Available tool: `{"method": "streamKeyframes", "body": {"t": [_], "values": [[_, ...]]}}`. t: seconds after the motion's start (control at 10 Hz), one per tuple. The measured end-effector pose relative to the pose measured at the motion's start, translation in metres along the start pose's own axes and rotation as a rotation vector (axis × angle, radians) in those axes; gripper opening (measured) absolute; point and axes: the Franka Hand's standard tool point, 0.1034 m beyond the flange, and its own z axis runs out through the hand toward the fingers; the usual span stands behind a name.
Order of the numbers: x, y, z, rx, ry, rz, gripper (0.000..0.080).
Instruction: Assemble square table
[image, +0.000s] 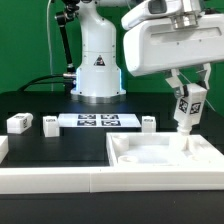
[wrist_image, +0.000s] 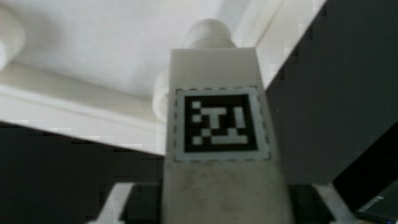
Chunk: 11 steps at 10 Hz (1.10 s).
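The square table top (image: 150, 160) is a large white plastic tray-like piece with a raised rim at the front of the exterior view. My gripper (image: 188, 100) is shut on a white leg (image: 186, 108) with a black-and-white tag, held upright with its lower tip just above the top's far right corner. In the wrist view the leg (wrist_image: 217, 130) fills the middle, clamped between my fingers (wrist_image: 128, 200), pointing at the white top (wrist_image: 71, 90). Three more small white legs lie on the black table: two at the exterior view's left (image: 18, 123), (image: 50, 124), one in the middle (image: 147, 123).
The marker board (image: 99, 122) lies flat behind the table top. The arm's white base (image: 97, 70) stands at the back. A long white rail (image: 60, 180) runs along the front edge of the black surface.
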Motion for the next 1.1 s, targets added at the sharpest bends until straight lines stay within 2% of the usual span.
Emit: {"method": "streamKeyframes", "body": {"t": [0.1,0.3,0.5,0.6,0.7,0.9,1.1], "values": [[0.008,0.000,0.001,0.002,0.009,-0.002,0.0291],[0.006,0.005,0.002,-0.014,0.030,-0.006,0.0291],[0.006,0.015,0.003,-0.058,0.093,-0.017,0.0291],[0.003,0.015,0.005,-0.054,0.085,-0.014,0.0291],[0.010,0.015,0.006,-0.040,0.074,-0.013,0.0291],[0.022,0.016,0.009,-0.030,0.078,-0.006,0.0291],[0.032,0.015,0.014,-0.032,0.099,-0.007,0.0291]]}}
